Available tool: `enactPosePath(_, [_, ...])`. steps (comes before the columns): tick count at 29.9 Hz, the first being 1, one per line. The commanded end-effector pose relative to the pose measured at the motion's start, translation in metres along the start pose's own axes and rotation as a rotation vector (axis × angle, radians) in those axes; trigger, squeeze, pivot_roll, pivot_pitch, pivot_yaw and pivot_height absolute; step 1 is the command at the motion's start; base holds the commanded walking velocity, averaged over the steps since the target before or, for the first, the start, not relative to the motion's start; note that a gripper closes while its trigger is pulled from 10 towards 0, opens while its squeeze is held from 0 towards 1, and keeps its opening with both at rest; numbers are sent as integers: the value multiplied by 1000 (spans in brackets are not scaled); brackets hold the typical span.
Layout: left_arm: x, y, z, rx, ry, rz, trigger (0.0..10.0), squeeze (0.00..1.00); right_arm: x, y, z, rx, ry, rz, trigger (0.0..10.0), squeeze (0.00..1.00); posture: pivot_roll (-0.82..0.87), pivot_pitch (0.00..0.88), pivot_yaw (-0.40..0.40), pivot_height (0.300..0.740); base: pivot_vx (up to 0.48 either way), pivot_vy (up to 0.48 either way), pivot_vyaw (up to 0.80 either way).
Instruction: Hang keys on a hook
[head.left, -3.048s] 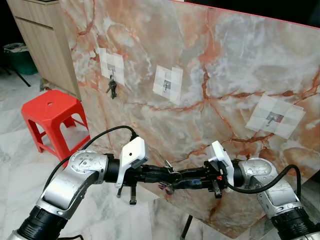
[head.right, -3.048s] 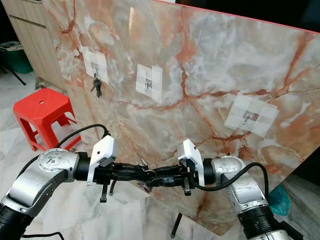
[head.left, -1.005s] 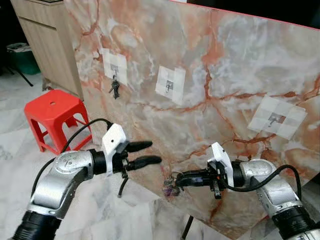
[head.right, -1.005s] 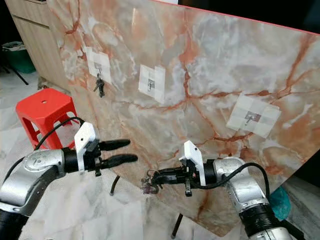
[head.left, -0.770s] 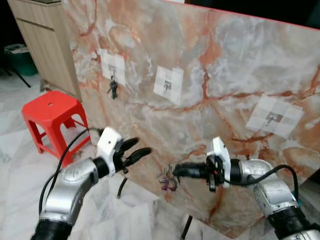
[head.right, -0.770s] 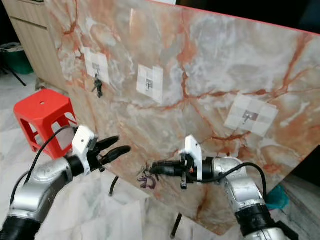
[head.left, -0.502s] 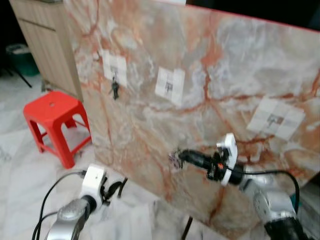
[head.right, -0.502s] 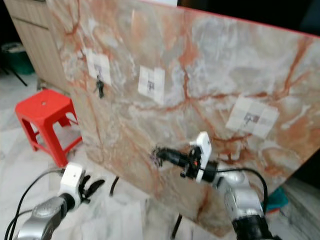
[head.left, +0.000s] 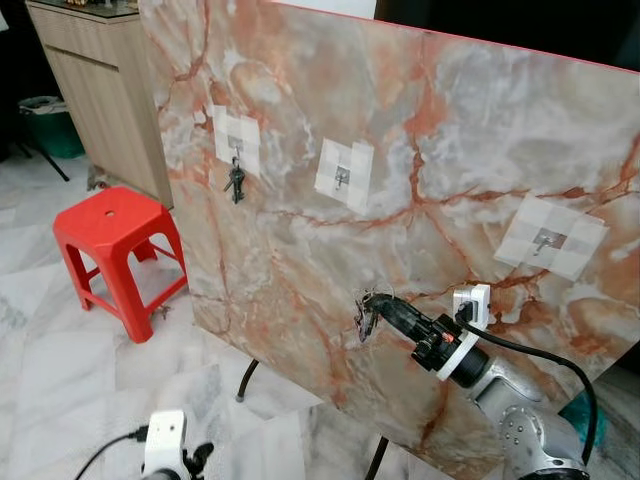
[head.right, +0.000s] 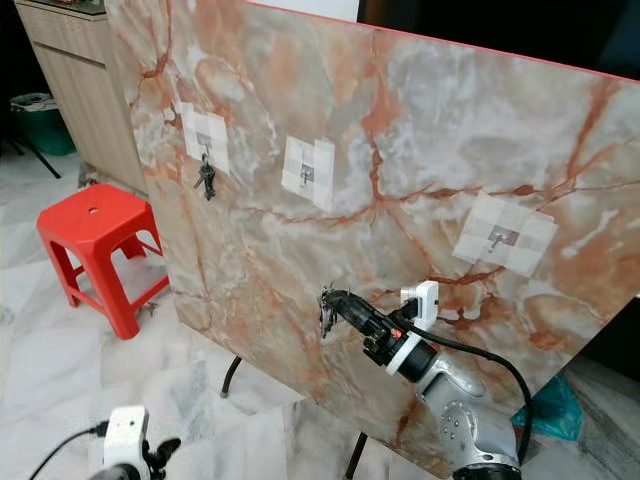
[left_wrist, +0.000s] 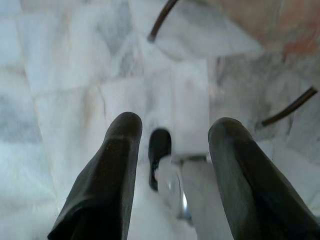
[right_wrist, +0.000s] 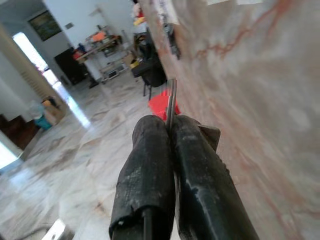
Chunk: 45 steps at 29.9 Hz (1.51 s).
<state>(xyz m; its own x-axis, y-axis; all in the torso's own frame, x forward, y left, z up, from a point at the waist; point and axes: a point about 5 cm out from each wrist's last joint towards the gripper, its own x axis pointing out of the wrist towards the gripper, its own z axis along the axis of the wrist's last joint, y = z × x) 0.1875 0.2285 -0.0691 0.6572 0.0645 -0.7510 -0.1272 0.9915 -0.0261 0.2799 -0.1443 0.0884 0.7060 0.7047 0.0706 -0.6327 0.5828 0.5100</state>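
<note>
right gripper holds keys up against marble board

right gripper (head.left: 372, 305) is raised in front of the orange-veined marble board (head.left: 450, 150), fingers pressed together on a bunch of keys (head.left: 367, 318). the keys dangle from the fingertips, close to the board face, below and a bit right of the middle hook (head.left: 343, 176). cannot tell if the keys touch the board. in the right wrist view the two black fingers (right_wrist: 150, 165) are shut tight with a thin metal ring or key part (right_wrist: 171, 102) sticking out between the tips.

the board has three white tape patches with hooks. the left hook (head.left: 237, 148) already carries another set of keys (head.left: 235, 181) hanging down. the middle hook is bare. the right hook (head.left: 545, 238) is bare too, well right of and above the gripper.

left gripper (head.left: 200, 462) hangs low at the bottom edge of the left eye view, over the floor (head.left: 60, 360). in the left wrist view its fingers (left_wrist: 107, 185) stand wide apart, nothing between them, pointed down at pale marble tiles; the robot's own foot shows blurred between them.

red plastic stool (head.left: 115, 250) stands on the floor left of the board. wooden cabinet (head.left: 95, 90) is behind it, with a green bin (head.left: 45, 125) beside the cabinet. dark stand legs (head.left: 245, 380) show under the board.
</note>
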Motion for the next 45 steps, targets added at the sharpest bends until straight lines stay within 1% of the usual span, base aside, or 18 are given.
enactPosePath(1, [2,-4,1,-2,2,0,10000,0,1,-2,9,-14,-39,-28,10000,0,109,0,-59,740,0,472,0])
enactPosePath(4, [2,-5,-3,6,16,-8,10000,0,4,-8,12,-35,-73,-121,10000,0,111,0,-60,740,0,480,0])
enactPosePath(5, [2,-6,-5,17,24,-11,10000,0,5,-13,16,-18,-115,-194,10000,0,109,0,-61,740,0,480,0])
enactPosePath(8, [1,-7,-9,18,33,-14,10000,0,5,-21,20,-11,-159,-286,10000,0,109,0,-62,740,0,479,0])
enactPosePath(11, [1,-8,-12,-4,37,-16,10000,0,4,-23,20,-12,-163,-313,10000,0,111,0,-64,740,0,475,0])
enactPosePath(17, [0,-9,-16,-20,42,-21,10000,0,5,-27,22,-9,-191,-366,10000,0,113,0,-67,740,0,472,0])
enactPosePath(21, [0,-9,-17,-24,43,-20,10000,0,7,-34,27,-7,-224,-438,10000,0,114,0,-66,740,0,472,0])
enactPosePath(22, [0,-9,-17,-26,44,-21,10000,0,7,-38,27,-8,-231,-481,10000,0,114,0,-66,740,0,472,0])
enactPosePath(23, [-1,-9,-18,-32,45,-22,10000,0,6,-42,28,12,-242,-519,10000,0,116,0,-66,740,0,472,0])
enactPosePath(26, [-1,-9,-18,-33,45,-21,10000,0,6,-44,28,17,-247,-540,10000,0,117,0,-66,740,0,472,0])
enactPosePath(29, [-1,-8,-18,-38,44,-18,10000,0,8,-47,29,-12,-240,-593,10000,0,120,0,-64,740,0,472,0])
enactPosePath(33, [-1,-8,-18,-44,43,-16,10000,0,7,-53,29,19,-250,-639,10000,0,122,0,-65,740,0,472,-545])
enactPosePath(36, [-1,-7,-19,-56,43,-10,10000,0,9,-53,30,14,-258,-640,10000,0,121,0,-65,740,0,472,-775])
enactPosePath(37, [-2,-5,-19,-86,42,-3,10000,0,11,-52,30,12,-259,-636,10000,0,121,0,-63,740,0,469,-775])
enactPosePath(39, [-2,-3,-20,-100,43,3,10000,0,14,-51,30,14,-260,-633,10000,0,121,0,-62,740,0,467,-769])
enactPosePath(41, [-3,0,-22,-101,48,12,10000,0,18,-51,30,13,-264,-636,10000,0,126,0,-60,740,0,465,-656])
enactPosePath(45, [-3,0,-23,-102,49,14,10000,0,19,-51,30,14,-265,-637,10000,0,126,0,-60,740,0,461,-538])
